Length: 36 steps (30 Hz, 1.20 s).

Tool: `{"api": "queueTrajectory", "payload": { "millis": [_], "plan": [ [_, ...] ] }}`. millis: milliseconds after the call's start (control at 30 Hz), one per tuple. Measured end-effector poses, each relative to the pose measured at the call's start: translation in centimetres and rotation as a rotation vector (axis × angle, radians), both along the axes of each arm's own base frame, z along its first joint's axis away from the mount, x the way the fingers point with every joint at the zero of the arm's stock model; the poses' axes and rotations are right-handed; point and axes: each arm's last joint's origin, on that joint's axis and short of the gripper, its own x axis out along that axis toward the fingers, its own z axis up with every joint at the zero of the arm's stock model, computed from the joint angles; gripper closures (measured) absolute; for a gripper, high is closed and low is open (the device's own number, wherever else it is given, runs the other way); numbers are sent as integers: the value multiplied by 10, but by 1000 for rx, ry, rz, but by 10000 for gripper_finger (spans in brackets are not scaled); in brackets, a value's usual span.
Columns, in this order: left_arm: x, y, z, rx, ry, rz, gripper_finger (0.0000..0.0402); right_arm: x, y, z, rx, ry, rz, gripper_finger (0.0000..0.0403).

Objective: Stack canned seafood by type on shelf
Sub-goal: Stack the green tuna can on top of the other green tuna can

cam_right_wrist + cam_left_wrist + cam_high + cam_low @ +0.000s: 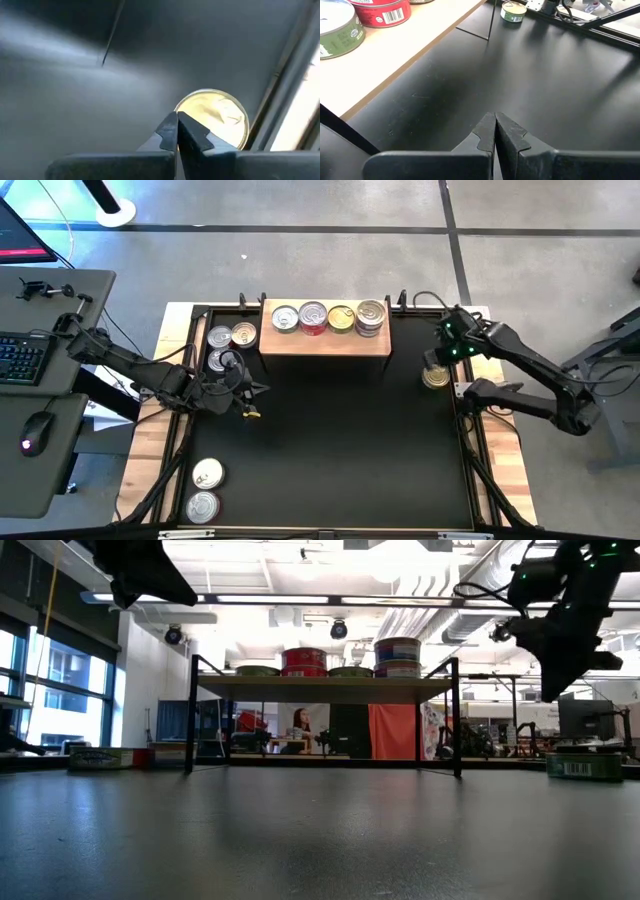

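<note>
A: Shelf [325, 343]?
B: Six cans on top — far side of the black mat [330, 450].
A: Right gripper [176, 131]?
B: Fingers closed, empty, above gold-lidded can [216, 116] beside the shelf's right end.
A: Left gripper [495, 134]?
B: Closed, empty — over mat.

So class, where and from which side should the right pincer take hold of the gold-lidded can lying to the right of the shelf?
Probably across its round side wall, coming straight down: the gold-lidded can lies flat, lid up, with free mat around it. The right pincer, shut above it, must open first.
</note>
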Motion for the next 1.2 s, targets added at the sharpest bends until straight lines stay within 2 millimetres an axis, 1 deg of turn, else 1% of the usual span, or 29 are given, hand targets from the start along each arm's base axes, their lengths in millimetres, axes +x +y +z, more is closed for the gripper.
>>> {"api": "queueTrajectory", "payload": {
  "millis": [133, 167, 333, 533, 667, 800, 900, 1100, 1133, 1167, 1200],
  "plan": [
    [0, 0, 0, -16, -7, 11, 402, 2, 10, -5, 31, 101, 328, 403],
    [0, 0, 0, -19, -8, 12, 401, 3, 12, -7, 46, 130, 371, 403],
    [0, 0, 0, -19, -10, 14, 401, 12, 9, -14, 53, 214, 395, 403],
    [1, 0, 1, -23, -23, 16, 401, 31, 8, -28, 124, 291, 487, 403],
    [2, 0, 2, -28, -36, 16, 401, 42, 13, -32, 101, 319, 542, 403],
    [2, 0, 2, -28, -37, 16, 401, 44, 17, -33, 48, 381, 542, 403],
    [2, 0, 2, -28, -37, 16, 401, 48, 23, -32, 31, 375, 597, 403],
    [2, 0, 2, -28, -36, 15, 402, 62, 44, -32, -33, 348, 755, 403],
    [2, 0, 2, -28, -36, 15, 401, 63, 46, -33, -30, 351, 760, 403],
    [2, 0, 2, -25, -35, 13, 401, 64, 48, -34, -21, 351, 727, 403],
    [2, 0, 2, -19, -32, 10, 402, 65, 47, -35, -3, 351, 643, 403]
  ]
}}
